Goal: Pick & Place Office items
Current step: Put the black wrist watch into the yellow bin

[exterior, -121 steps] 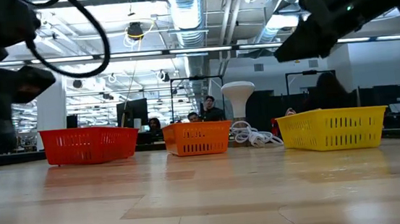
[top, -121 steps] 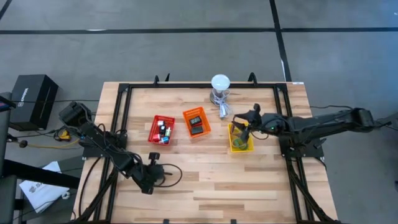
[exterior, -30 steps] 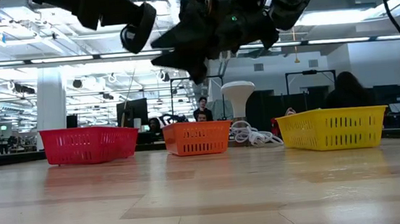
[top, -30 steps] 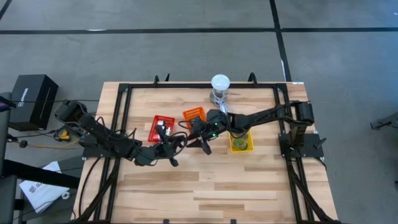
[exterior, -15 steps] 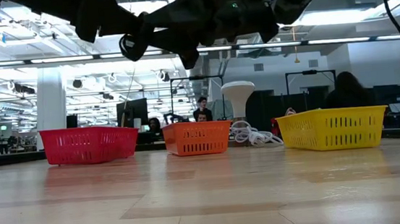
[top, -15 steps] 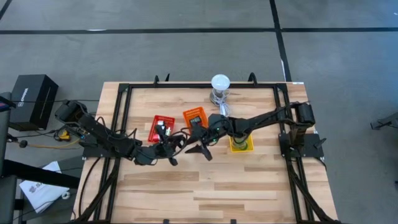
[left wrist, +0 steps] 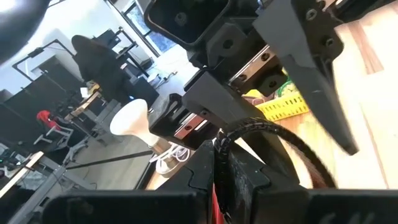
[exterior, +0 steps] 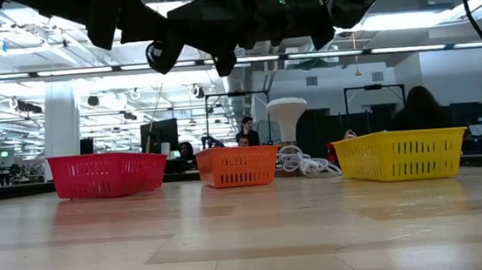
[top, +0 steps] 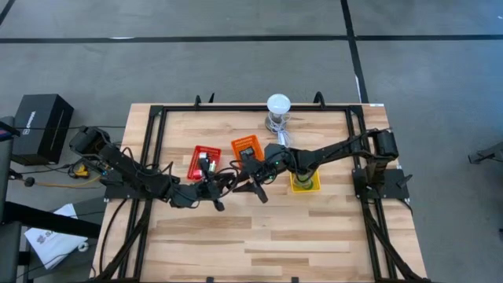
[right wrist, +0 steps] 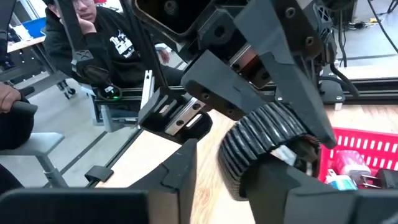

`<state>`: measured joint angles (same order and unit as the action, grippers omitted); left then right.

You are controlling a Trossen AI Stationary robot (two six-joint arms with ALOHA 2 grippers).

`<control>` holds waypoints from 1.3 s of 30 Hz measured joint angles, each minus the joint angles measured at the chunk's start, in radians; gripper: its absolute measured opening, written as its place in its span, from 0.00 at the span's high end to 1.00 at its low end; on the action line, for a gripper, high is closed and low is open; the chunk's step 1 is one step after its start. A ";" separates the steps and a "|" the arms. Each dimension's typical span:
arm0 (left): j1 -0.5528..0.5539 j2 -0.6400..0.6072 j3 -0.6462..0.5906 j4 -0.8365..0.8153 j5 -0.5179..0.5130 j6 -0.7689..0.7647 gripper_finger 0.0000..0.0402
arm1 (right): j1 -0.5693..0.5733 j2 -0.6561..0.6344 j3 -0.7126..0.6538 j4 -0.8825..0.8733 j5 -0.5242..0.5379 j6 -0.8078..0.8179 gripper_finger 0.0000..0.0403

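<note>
Thing in play: black ribbed band ring (right wrist: 258, 140), up in the air over the wooden table (top: 314, 228), roughly in front of the red mesh basket (top: 206, 149) and orange mesh basket (top: 247, 141).
Left gripper (top: 214, 189): pinched together on the ring's edge.
Right gripper (top: 251, 191): nose to nose with it, fingers apart on either side of the ring, not clamped as far as I can see.
Feel, I'd guess: light, squishy, grippy thanks to the ribs, nothing breakable.
Where to grab: across the band's wall, away from the left's pinch, since a floppy loop will fold if squeezed through the hole.

Pale planked wooden table (top: 259, 228), faintly glossy; ribbed black band ring (right wrist: 261, 140); plastic mesh baskets (exterior: 107, 175).
</note>
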<state>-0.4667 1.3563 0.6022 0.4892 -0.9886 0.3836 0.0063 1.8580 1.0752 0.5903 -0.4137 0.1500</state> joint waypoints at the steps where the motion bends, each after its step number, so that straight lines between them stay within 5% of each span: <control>1: 0.000 0.000 0.000 0.000 0.000 0.000 0.96 | 0.000 0.000 0.000 0.000 0.000 0.000 0.74; 12: 0.000 0.000 0.000 0.001 0.000 0.000 0.95 | -0.003 0.000 0.000 -0.012 -0.001 -0.001 0.98; 22: 0.000 0.001 0.000 0.001 -0.001 0.000 0.94 | -0.018 0.000 0.000 -0.041 -0.002 -0.001 0.97; 39: 0.000 0.001 0.000 0.002 -0.002 -0.086 0.68 | -0.072 0.002 -0.001 -0.124 0.000 0.026 0.98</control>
<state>-0.4667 1.3571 0.6022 0.4910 -0.9906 0.2974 -0.0654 1.8595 1.0740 0.4660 -0.4134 0.1764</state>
